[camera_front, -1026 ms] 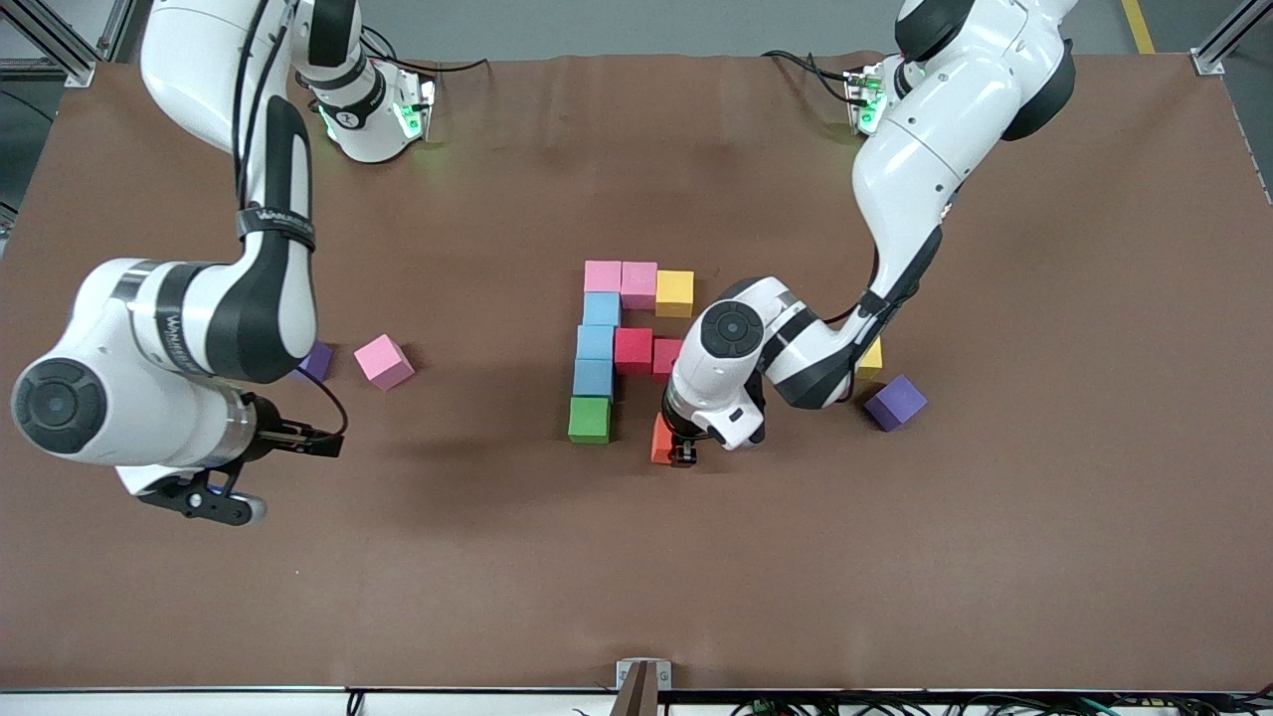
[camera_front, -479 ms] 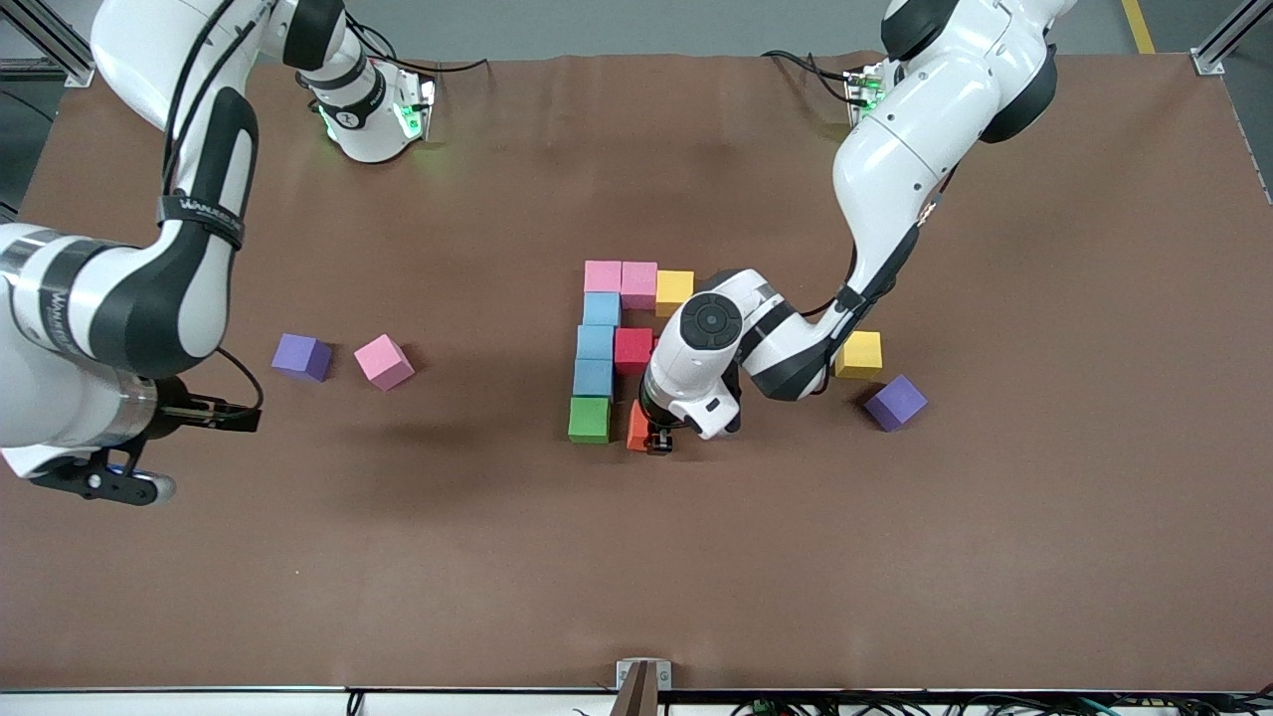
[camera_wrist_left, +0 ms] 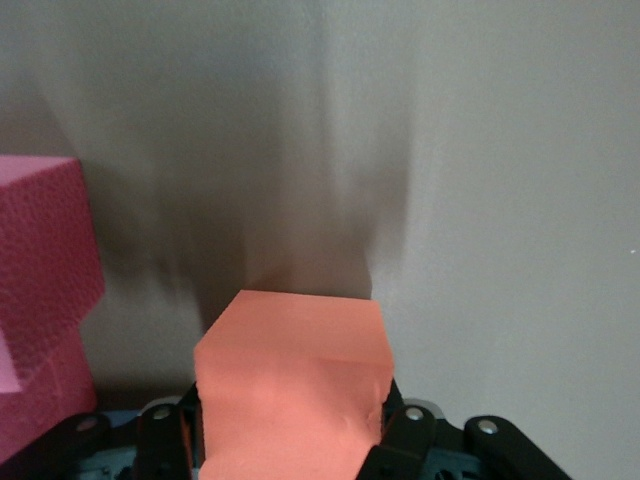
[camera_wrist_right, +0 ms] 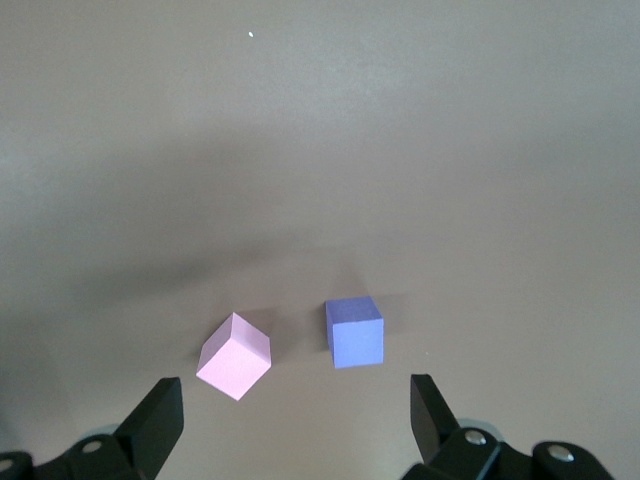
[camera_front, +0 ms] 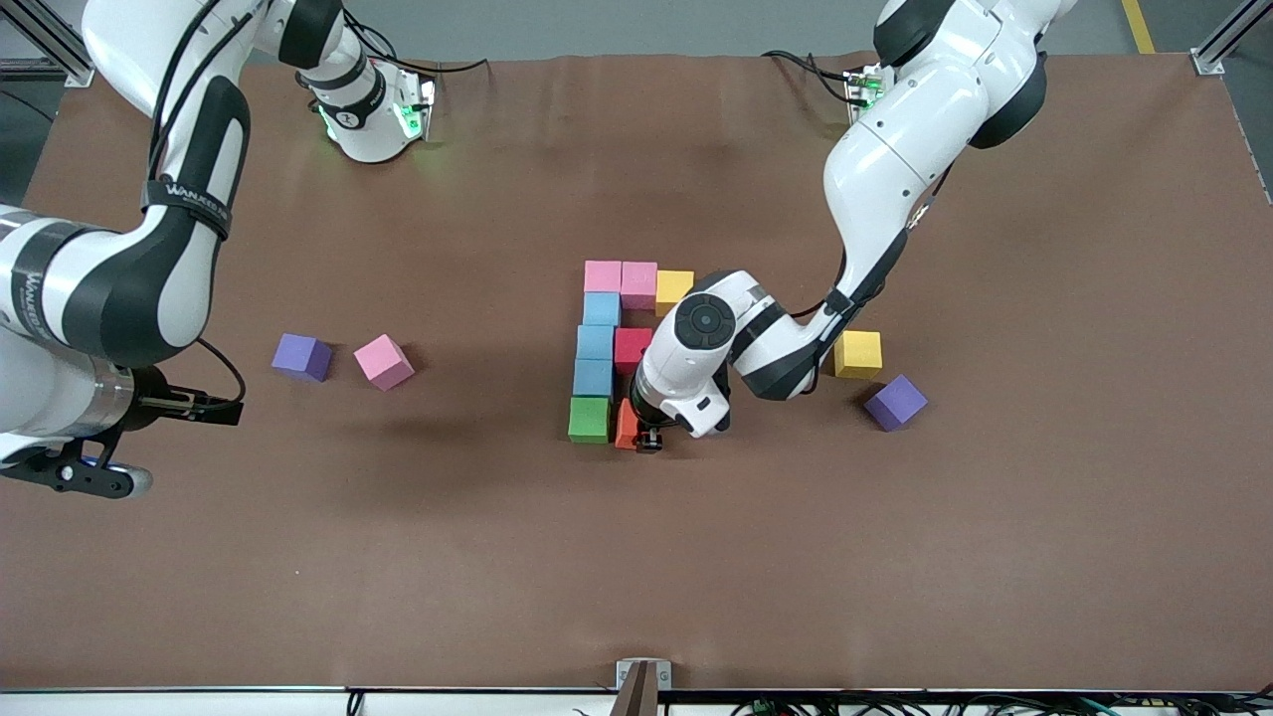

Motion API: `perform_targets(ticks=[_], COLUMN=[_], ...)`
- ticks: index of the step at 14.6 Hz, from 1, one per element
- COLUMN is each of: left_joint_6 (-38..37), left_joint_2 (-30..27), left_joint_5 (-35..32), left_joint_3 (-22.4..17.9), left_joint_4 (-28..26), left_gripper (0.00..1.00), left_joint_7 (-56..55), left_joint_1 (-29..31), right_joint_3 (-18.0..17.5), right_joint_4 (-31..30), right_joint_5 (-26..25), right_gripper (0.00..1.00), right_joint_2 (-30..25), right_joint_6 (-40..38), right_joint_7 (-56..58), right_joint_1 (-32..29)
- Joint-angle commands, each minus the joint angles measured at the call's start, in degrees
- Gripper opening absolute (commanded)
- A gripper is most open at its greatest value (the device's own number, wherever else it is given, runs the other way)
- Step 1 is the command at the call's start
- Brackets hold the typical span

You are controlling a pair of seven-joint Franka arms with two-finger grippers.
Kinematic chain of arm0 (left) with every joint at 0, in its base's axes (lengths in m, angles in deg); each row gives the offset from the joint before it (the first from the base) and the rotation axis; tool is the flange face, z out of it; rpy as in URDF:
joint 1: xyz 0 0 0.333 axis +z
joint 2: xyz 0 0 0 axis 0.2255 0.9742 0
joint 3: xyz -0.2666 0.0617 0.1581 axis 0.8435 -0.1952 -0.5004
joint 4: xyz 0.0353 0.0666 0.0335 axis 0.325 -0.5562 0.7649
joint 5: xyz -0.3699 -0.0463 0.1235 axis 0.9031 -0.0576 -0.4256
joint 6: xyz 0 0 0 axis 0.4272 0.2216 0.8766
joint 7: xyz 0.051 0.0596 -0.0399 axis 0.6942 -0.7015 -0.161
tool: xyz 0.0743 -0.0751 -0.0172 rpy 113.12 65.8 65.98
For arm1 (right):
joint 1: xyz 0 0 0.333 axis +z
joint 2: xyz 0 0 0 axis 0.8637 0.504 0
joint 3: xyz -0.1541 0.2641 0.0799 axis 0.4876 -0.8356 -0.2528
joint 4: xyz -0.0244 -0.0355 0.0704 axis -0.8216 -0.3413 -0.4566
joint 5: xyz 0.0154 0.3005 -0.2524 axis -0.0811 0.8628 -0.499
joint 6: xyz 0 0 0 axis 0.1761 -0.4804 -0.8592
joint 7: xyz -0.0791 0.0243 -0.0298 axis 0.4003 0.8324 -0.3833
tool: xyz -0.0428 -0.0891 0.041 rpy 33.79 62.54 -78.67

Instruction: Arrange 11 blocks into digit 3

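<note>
The left tool (camera_front: 644, 438) is clamped on the orange block (camera_front: 627, 426), holding it low at the green block (camera_front: 589, 419), evidently to begin the bottom bar of the digit 3 (camera_front: 600, 343); whether it touches the surface (camera_front: 636, 577) yet cannot be told. In the left wrist view the orange block (camera_wrist_left: 292, 390) sits between the fingers, filling the gap. The figure so far has a top bar of two pink blocks and a yellow one, a light blue column and a red middle bar partly hidden by the arm. The right tool (camera_wrist_right: 295, 425) is moving up and away with jaws spread wide, over the surface at the right arm's end, near a loose pink block (camera_front: 383, 361) and purple block (camera_front: 302, 356).
</note>
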Motion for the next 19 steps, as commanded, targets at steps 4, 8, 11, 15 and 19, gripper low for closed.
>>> perform_targets(ticks=[4,8,11,15,19], left_joint_6=[2.39,2.39,2.39,2.3,1.86], left_joint_2=[1.79,2.06,2.06,1.88,1.27], left_joint_5=[1.29,1.38,1.38,1.38,1.47], left_joint_3=[-0.63,-1.68,-2.03,-2.21,-2.21], left_joint_4=[2.52,2.52,2.52,2.34,2.16], left_gripper=[0.49,0.49,0.59,0.72,1.0], left_joint_7=[-0.5,-0.5,-0.5,-0.41,-0.41], left_joint_1=[-0.97,-1.75,-1.85,-1.94,-1.85], right_joint_3=[0.09,0.26,0.7,-1.3,-15.16], right_joint_4=[0.76,0.67,0.5,0.5,0.59], right_joint_5=[2.53,2.46,2.45,2.98,-5.5], right_gripper=[1.0,1.0,1.0,1.0,1.0], right_joint_2=[-3.82,-3.83,-4.53,-5.93,-11.54], right_joint_6=[-2.1,-3.24,-5.17,-5.09,-2.29], right_joint_7=[1.3,1.04,1.03,1.65,1.39], right_joint_1=[-0.87,0.7,1.59,-1.91,-9.29])
